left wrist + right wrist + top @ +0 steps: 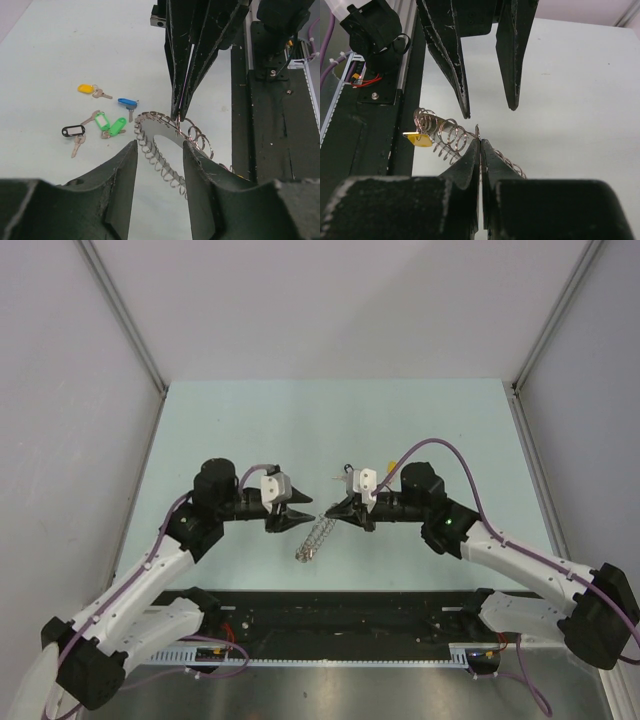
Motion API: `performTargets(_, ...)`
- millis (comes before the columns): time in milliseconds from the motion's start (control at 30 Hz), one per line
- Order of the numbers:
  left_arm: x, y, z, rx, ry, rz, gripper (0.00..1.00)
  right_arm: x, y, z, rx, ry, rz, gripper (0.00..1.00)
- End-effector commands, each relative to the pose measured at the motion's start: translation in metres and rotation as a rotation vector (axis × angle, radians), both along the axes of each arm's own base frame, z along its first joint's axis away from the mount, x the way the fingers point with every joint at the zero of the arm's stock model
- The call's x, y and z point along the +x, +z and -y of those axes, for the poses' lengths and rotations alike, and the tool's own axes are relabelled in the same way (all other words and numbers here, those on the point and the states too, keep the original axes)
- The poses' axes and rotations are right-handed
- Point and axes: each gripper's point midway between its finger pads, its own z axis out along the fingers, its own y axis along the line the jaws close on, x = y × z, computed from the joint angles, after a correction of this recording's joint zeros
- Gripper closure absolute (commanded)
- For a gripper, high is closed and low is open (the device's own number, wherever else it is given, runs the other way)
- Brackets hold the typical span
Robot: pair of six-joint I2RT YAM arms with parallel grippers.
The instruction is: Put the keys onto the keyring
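**Right gripper pinches the keyring, left gripper open just short of it, keys loose on the table**

Two black robot grippers meet nose to nose above a pale green table (240,430). The right gripper (480,144) has its fingers pressed together on the rim of the large silver-grey metal keyring (162,166) with its coiled edge, holding one end up. From that pinch the keyring's long axis slants down and back toward the robot's near edge, where its lower end hangs clear of the table. The left gripper (160,145) has its fingers spread, just short of the keyring, and seems to touch nothing.

The small silver keys with plastic heads lie loose in a cluster on the far side of the grippers. They are a yellow-headed key (86,89), a blue-headed key (127,102), two green-headed keys (102,121) and a black-headed key (73,131). The blue-headed key lies nearest, just beside the keyring.

The free left gripper looks about to take hold of the keyring. A yellow plastic tag (422,140) shows at the keyring's lower end. Whether it hangs on the coil cannot be told. No container is in view.
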Motion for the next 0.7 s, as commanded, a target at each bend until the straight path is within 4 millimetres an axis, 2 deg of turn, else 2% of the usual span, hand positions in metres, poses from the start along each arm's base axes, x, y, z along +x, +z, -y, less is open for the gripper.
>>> performTargets(0, -0.001, -0.007, 0.004, 0.026, -0.005, 0.053, 0.55, -0.003, 0.026, -0.003, 0.081, 0.033, 0.072, 1.0)
performTargets(233, -0.004, -0.014, 0.01, 0.043, -0.021, 0.038, 0.58, -0.003, 0.029, -0.003, 0.093, 0.026, 0.076, 1.0)
performTargets(400, -0.004, -0.012, 0.012, 0.03, -0.01, 0.041, 0.64, -0.002, 0.029, -0.003, 0.098, 0.021, 0.071, 1.0)
performTargets(667, -0.006, -0.006, 0.017, -0.016, -0.007, 0.052, 0.65, -0.003, 0.029, -0.005, 0.104, 0.023, 0.057, 1.0)
